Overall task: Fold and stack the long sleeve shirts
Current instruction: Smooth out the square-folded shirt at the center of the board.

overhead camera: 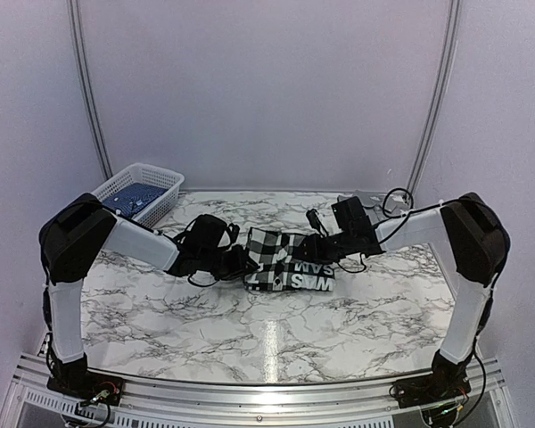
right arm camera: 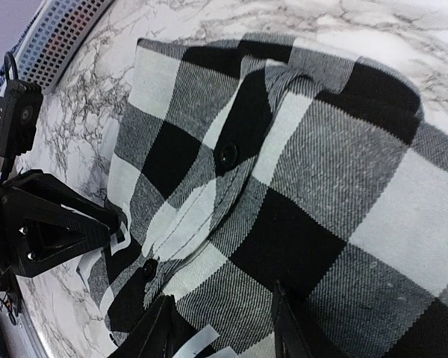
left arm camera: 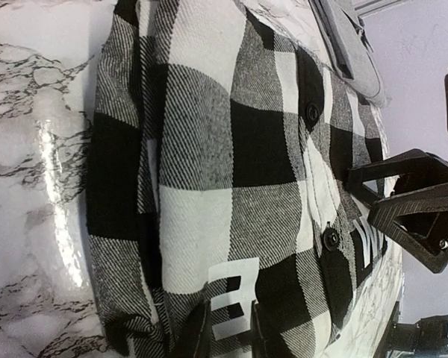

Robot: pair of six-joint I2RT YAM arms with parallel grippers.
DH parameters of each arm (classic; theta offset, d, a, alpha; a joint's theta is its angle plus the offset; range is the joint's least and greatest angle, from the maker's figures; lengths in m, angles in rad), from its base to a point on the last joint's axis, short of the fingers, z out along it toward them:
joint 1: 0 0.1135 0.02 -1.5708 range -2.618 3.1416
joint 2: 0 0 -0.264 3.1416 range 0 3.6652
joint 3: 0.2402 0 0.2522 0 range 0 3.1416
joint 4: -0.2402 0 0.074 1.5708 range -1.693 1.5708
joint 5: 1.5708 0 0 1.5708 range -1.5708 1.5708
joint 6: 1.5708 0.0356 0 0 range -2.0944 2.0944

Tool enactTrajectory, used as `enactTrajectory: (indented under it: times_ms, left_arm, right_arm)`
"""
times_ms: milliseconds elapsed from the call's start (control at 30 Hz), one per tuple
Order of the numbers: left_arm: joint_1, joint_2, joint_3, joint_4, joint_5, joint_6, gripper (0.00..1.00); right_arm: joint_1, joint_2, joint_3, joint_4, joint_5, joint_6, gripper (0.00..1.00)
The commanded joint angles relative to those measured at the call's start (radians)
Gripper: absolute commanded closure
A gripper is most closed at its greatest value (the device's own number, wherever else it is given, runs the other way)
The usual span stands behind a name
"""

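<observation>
Black fingers of the left gripper point(left arm camera: 229, 333) sit close together over a folded black-and-white large-check cloth shirt point(left arm camera: 231, 149) — whether they pinch cloth cannot be told — while the right gripper point(right arm camera: 220, 328) is over the shirt's middle, fingers partly open. Bundled at the middle of the glossy white marble-patterned table point(overhead camera: 250, 330), the shirt lies between both arms. Risks: a lift catching only the top layer would spring the fold open, the smooth tabletop could let the bundle skid, and the closely facing grippers could clash.

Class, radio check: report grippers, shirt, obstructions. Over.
Left gripper over shirt at lettered edge. Right gripper open, over shirt's middle. Shirt folded compact on table. Basket far-left, not obstructing.
</observation>
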Motion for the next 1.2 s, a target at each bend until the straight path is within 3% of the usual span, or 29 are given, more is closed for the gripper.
enactTrajectory:
  times_ms: [0,200,367,633,800,1167]
  left_arm:
    - [0.012,-0.065,-0.012,-0.088,-0.031,0.019,0.81]
    - [0.04,-0.114,0.008,-0.139,-0.055,0.033,0.74]
    - [0.071,-0.067,0.11,-0.292,-0.065,0.089,0.67]
    - [0.088,0.011,0.207,-0.399,-0.024,0.165,0.38]
    - [0.088,0.055,0.264,-0.439,-0.001,0.184,0.29]
    - [0.055,0.118,0.346,-0.555,-0.045,0.177,0.27]
  right_arm:
    - [-0.042,-0.083,-0.021,-0.017,0.038,-0.01,0.57]
    - [-0.092,-0.102,-0.091,-0.004,0.046,-0.01,0.59]
    - [-0.11,-0.051,-0.105,0.005,0.053,-0.023,0.6]
    - [-0.11,-0.1,-0.096,-0.051,0.092,-0.032,0.6]
    - [-0.11,-0.16,-0.098,-0.135,0.153,-0.053,0.55]
    - [-0.121,-0.207,-0.161,-0.146,0.207,-0.052,0.48]
